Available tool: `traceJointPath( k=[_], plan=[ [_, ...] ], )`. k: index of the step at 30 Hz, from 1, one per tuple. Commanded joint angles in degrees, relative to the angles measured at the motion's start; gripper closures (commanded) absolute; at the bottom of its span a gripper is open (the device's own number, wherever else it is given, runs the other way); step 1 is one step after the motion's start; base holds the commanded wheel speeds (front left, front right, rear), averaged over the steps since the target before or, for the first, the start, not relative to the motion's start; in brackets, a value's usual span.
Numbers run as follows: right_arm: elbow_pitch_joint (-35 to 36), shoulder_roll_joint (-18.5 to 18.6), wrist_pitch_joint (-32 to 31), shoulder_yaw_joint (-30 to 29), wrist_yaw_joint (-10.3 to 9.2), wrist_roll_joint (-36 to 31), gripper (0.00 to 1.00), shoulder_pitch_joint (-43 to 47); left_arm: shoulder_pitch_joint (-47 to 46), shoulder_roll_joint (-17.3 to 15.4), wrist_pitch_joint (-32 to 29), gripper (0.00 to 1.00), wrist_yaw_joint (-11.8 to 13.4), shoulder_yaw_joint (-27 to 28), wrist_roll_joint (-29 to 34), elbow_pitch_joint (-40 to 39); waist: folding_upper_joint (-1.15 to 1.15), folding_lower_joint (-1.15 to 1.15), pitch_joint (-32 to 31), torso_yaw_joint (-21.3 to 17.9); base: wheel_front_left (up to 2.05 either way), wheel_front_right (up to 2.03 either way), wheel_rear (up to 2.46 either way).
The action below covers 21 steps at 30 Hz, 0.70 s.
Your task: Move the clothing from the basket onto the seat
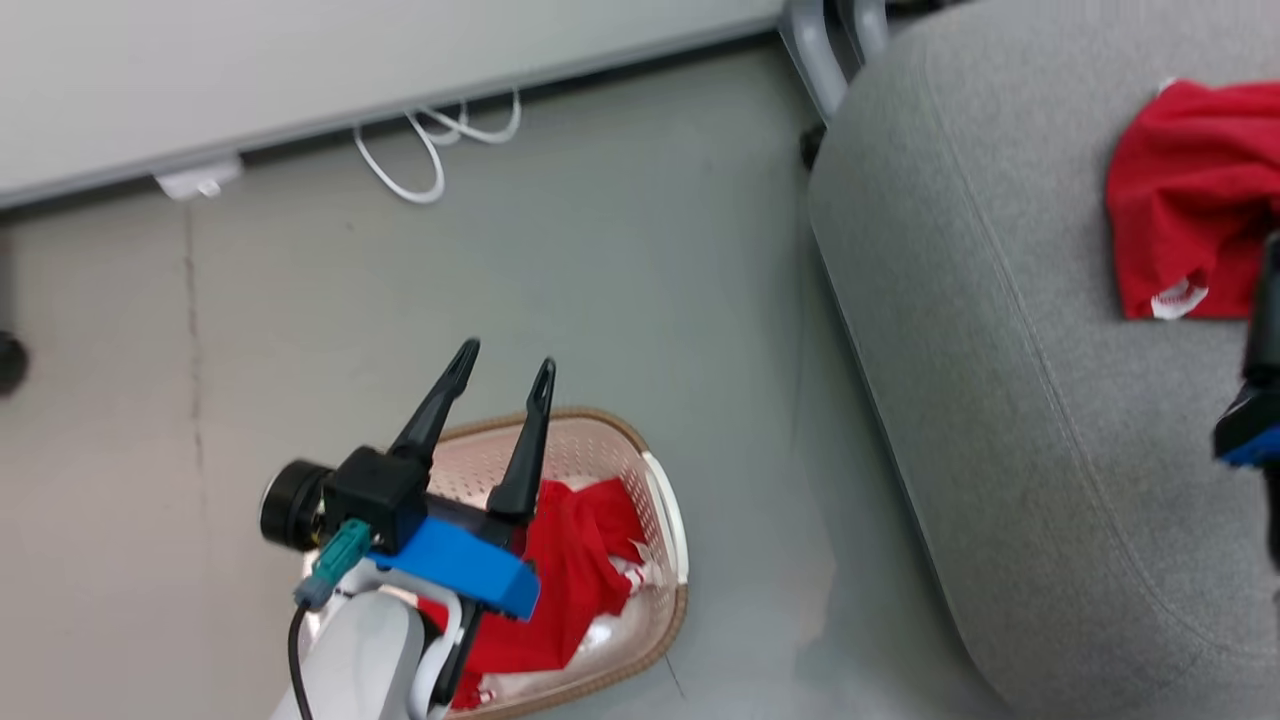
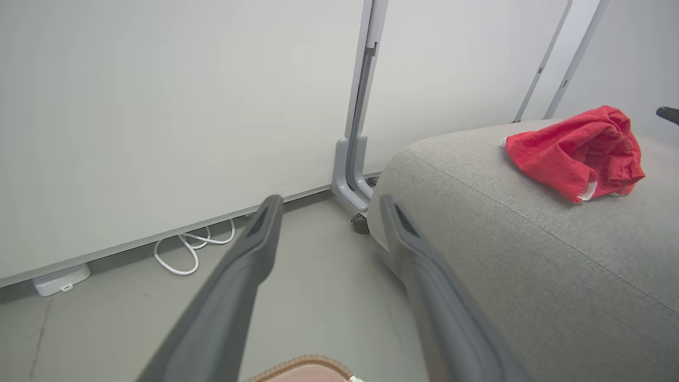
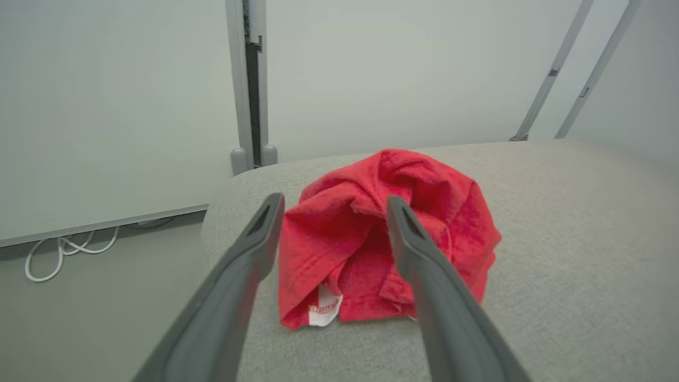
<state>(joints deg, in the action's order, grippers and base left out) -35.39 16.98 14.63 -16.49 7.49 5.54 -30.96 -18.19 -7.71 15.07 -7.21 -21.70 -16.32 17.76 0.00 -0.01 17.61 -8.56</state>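
Note:
One red garment (image 1: 575,570) with white trim lies crumpled in the cream basket (image 1: 665,515) on the floor. My left gripper (image 1: 505,365) hovers above the basket's far rim, open, with nothing between its fingers. A second red garment (image 1: 1185,200) lies bunched on the grey seat (image 1: 1000,350); it also appears as a heap (image 2: 578,151) in the left wrist view. My right gripper (image 3: 331,204) is open just in front of that garment (image 3: 382,233), its fingers apart from the cloth. Its dark body (image 1: 1255,400) shows at the head view's right edge.
A white wall panel (image 1: 300,70) runs along the far side, with a coiled white cable (image 1: 430,145) and a small white box (image 1: 200,180) at its foot. A grey metal post foot (image 1: 820,50) stands beside the seat's far corner. Grey floor (image 1: 650,300) separates basket and seat.

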Motion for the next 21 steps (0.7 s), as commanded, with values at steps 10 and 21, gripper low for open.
traceJointPath(
  k=[10, 21],
  plan=[
    [12.08, -4.41, -5.98, 5.5, 0.01, 1.14, 0.0, 15.16, 9.06, 2.13, 0.15, 0.0, -0.3, 6.0, 0.22, 2.17, 0.0, 0.01, -12.92, 5.45, 0.0, 0.0, 0.0],
    [26.19, -10.2, -10.2, 6.9, 0.01, 0.14, 0.0, 27.41, 14.12, 2.77, 0.16, 0.0, -0.31, 11.22, 1.41, 3.94, 0.0, 0.01, -17.73, 10.15, 0.0, 0.0, 0.0]
  ],
)
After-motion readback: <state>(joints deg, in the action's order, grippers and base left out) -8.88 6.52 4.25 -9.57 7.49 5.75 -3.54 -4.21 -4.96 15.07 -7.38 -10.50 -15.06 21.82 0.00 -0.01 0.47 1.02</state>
